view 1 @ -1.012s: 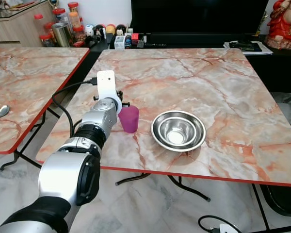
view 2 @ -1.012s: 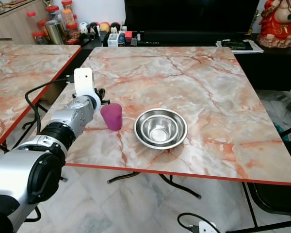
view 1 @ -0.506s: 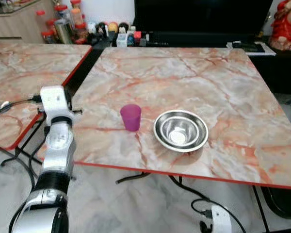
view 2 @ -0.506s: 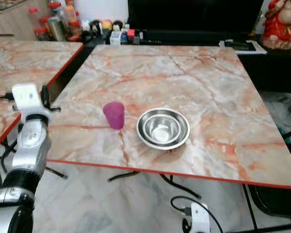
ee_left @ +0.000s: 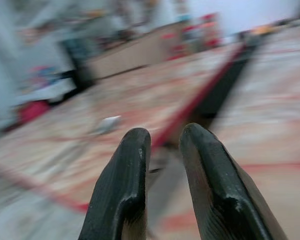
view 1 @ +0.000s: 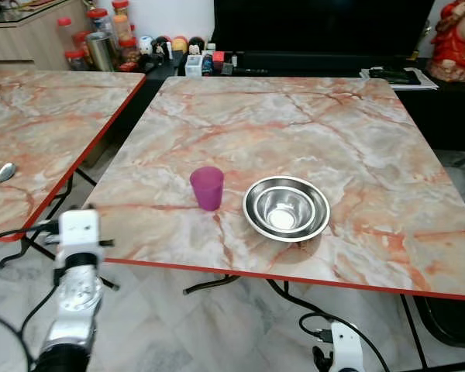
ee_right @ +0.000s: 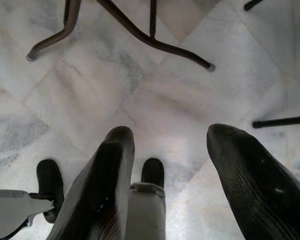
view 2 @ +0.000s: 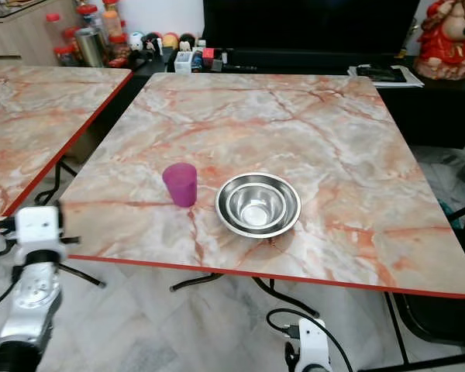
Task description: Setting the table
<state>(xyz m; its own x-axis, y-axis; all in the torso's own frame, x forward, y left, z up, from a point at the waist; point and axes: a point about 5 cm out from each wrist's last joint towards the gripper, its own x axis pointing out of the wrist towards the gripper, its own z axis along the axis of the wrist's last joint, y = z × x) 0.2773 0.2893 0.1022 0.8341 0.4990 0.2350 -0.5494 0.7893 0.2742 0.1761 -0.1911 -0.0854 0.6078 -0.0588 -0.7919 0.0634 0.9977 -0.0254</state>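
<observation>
Now purple cup (view 1: 207, 187) beside steel bowl (view 1: 286, 208) — both grippers hang empty, fingers parted.

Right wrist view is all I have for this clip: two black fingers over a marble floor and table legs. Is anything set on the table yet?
Observer: Yes, a purple plastic cup stands upright on the marble table.
Operator: Anything beside it?
Observer: A round steel bowl, with a small gap between them.
Operator: Where is the left gripper?
Observer: The left gripper hangs above table height by the near-left corner, holding nothing, fingers slightly apart.
</observation>
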